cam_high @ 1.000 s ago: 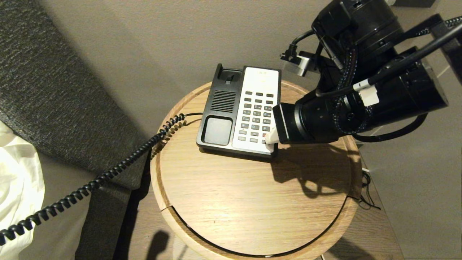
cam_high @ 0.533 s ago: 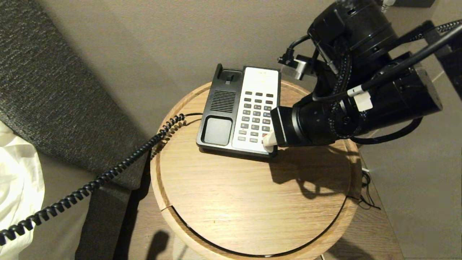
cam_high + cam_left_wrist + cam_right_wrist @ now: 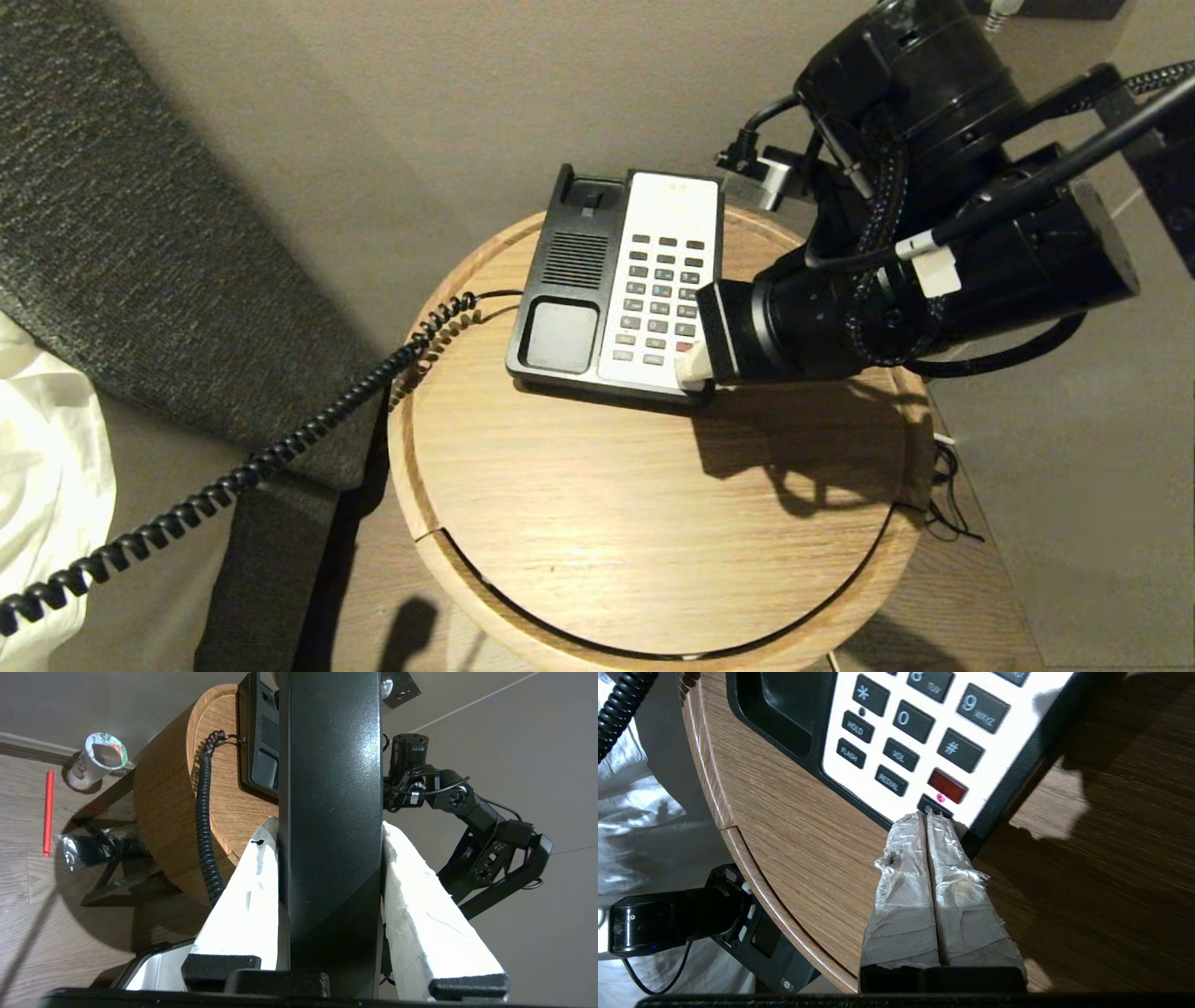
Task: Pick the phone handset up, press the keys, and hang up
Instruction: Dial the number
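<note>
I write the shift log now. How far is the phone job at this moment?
Done: the handset is off the base, clamped in the left gripper. In hand: the shut right gripper has its tips at the lowest key, under the red one. Left: any further keys, then hanging up; the cradle is empty.

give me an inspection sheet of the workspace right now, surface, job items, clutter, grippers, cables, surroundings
Surface: round wooden table, phone base on its far part.
Job's things: phone handset off its cradle, clamped between the left gripper fingers.
Clutter: paper cup, red stick and black bag on the floor.
Grippers: right gripper shut, tips at the keypad's lowest key.
Cables: coiled cord runs off the table's left edge.
Surroundings: white bedding, grey upholstery.
</note>
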Robot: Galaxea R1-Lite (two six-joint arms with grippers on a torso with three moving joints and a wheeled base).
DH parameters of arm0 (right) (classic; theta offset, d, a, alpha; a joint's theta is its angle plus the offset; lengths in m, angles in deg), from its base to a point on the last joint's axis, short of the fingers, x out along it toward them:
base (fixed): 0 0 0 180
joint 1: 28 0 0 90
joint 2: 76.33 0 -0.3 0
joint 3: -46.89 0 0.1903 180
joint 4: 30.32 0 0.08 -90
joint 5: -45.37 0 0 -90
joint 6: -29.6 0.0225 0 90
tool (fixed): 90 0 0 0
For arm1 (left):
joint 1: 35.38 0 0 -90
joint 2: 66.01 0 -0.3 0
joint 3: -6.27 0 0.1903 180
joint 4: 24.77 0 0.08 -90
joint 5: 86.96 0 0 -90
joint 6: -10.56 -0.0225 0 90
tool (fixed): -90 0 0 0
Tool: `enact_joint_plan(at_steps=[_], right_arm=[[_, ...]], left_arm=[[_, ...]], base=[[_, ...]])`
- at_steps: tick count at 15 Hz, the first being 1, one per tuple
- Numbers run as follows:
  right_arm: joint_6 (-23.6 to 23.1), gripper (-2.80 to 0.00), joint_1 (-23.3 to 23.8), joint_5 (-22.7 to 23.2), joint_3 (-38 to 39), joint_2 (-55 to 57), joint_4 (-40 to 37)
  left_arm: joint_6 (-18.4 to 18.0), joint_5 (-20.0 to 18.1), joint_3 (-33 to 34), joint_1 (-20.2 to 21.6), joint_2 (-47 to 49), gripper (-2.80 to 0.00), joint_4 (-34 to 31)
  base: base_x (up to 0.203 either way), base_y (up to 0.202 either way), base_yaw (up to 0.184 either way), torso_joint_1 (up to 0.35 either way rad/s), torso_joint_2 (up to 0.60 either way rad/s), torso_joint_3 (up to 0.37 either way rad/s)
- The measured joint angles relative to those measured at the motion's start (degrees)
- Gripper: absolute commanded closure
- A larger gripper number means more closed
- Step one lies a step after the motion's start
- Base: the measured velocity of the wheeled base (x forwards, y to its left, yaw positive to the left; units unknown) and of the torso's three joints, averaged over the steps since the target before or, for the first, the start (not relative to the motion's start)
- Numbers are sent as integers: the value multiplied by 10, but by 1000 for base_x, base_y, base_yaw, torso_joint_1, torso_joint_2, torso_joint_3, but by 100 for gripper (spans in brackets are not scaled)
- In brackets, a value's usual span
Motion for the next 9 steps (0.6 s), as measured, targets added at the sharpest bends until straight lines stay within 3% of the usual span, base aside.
enact_joint_plan(at_steps=[9], right_arm=[[2,0,-8,1,-2,-25,-2]], left_arm=[[0,1,0,0,-1,0,-2]], base=[[0,0,0,0,0,0]])
